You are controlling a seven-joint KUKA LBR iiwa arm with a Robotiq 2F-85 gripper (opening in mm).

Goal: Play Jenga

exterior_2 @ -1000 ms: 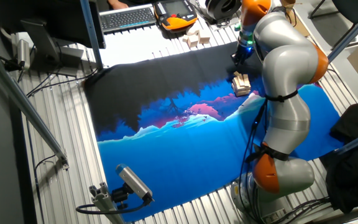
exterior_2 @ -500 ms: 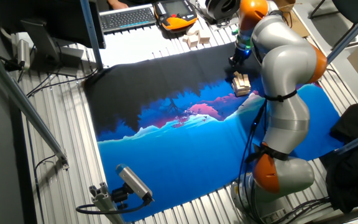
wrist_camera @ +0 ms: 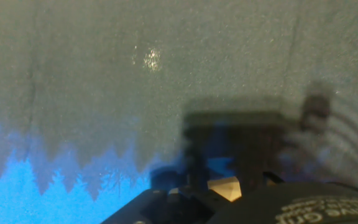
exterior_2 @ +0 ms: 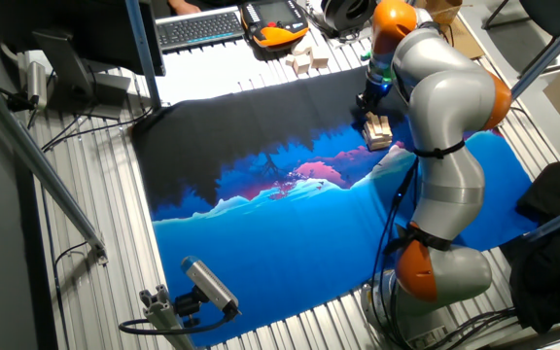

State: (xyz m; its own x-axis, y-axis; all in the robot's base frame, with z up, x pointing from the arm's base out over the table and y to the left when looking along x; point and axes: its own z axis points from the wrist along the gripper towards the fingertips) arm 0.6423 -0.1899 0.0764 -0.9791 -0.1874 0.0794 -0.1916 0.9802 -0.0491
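Observation:
The Jenga tower (exterior_2: pixel 377 131) is a small stack of pale tan blocks on the printed mat (exterior_2: pixel 290 224), close to the arm. My gripper (exterior_2: pixel 369 99) is dark and hangs just behind and above the tower, at its far side. In the hand view the dark gripper body fills the bottom edge, and a sliver of a pale tan block (wrist_camera: pixel 224 186) shows between two blurred dark shapes. The view is too close and blurred to show how the jaws stand.
Several loose wooden blocks (exterior_2: pixel 304 60) lie beyond the mat's far edge. A keyboard (exterior_2: pixel 199 27) and an orange pendant (exterior_2: pixel 275 21) sit at the back. A camera on a mount (exterior_2: pixel 207 284) stands front left. A black bag (exterior_2: pixel 557 204) lies at right.
The wrist has moved slightly lower, bringing the gripper closer to the tower's far side. The tower has not moved.

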